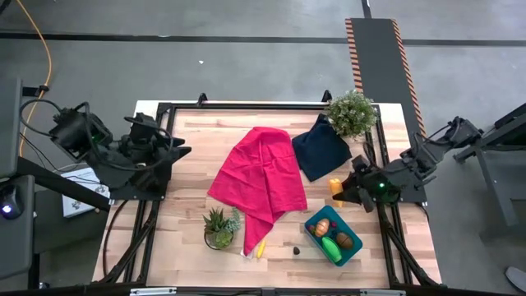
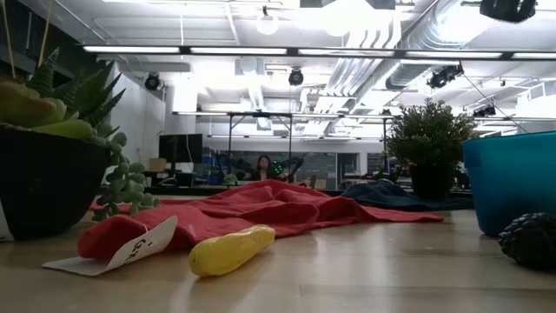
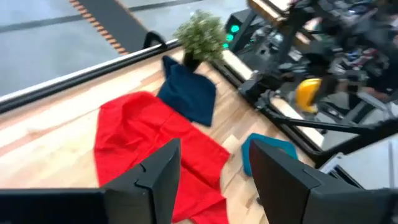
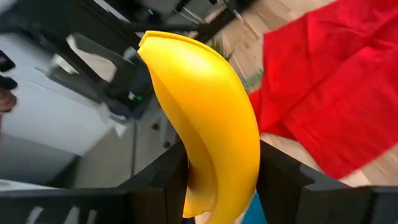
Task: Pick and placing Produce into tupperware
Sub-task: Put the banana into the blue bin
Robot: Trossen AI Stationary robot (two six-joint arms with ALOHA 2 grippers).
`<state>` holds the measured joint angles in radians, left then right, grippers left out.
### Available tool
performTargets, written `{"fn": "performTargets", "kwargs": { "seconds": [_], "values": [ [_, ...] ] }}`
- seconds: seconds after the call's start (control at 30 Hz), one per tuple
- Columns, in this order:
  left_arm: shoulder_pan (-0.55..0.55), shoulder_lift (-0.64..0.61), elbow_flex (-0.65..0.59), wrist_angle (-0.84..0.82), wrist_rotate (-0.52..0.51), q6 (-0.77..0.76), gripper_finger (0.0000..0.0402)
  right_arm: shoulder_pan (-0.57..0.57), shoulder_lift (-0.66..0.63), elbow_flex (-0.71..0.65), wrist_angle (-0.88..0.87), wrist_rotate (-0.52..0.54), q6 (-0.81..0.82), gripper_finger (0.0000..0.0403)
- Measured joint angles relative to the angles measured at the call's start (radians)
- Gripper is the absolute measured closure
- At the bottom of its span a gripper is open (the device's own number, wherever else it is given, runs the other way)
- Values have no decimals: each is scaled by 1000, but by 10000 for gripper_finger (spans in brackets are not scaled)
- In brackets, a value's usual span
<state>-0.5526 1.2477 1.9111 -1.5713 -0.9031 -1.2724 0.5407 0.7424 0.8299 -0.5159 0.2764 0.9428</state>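
Tabletop [image 1: 189, 164] of pale wood fills the middle of the high view, and most of the work on it looks done. Spread across its centre is a large red cloth [image 1: 259, 181], with a dark navy cloth [image 1: 320, 146] to its upper right and a leafy potted plant [image 1: 352, 113] beyond that; a small succulent in a pot [image 1: 219, 228] stands toward the lower left.

The teal tupperware [image 1: 315, 219] sits at the lower right of the high view. Several pieces already lie inside it: an orange piece [image 1: 323, 227], a green piece [image 1: 331, 248], a brown piece [image 1: 344, 240] and small red-purple ones.

The right gripper [image 1: 345, 188] hovers just above and to the upper right of the tub, and its jaws are clamped on a yellow banana [image 4: 208, 124], which fills the right wrist view between the two dark fingers. That piece looks close to delivery; it needs only to travel a little down to the tub and be let go.

The left gripper [image 3: 211, 180] waits at the left edge of the tabletop, its jaws apart and holding nothing.

Still out, by my judgement: a second yellow banana [image 1: 260, 249] lying at the lower tip of the red cloth, beside a white label, and a small dark object [image 1: 297, 248] on the bare wood just left of the tub; what that object is I cannot tell.
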Motion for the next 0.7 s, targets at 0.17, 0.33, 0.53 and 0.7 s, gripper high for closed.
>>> {"fn": "performTargets", "kwargs": {
  "seconds": [0.17,0.33,0.53,0.7],
  "values": [
    [1,-87,-169,0,1,-106,233,0,96,155,-184,-45,46,258],
    [0,-163,-298,5,12,-151,236,0,209,267,-314,-79,120,259],
    [0,-243,-438,68,62,-138,236,18,335,308,-375,-128,261,259],
    [0,-310,-561,152,92,-115,236,55,430,308,-377,-178,376,259]
  ]
}}
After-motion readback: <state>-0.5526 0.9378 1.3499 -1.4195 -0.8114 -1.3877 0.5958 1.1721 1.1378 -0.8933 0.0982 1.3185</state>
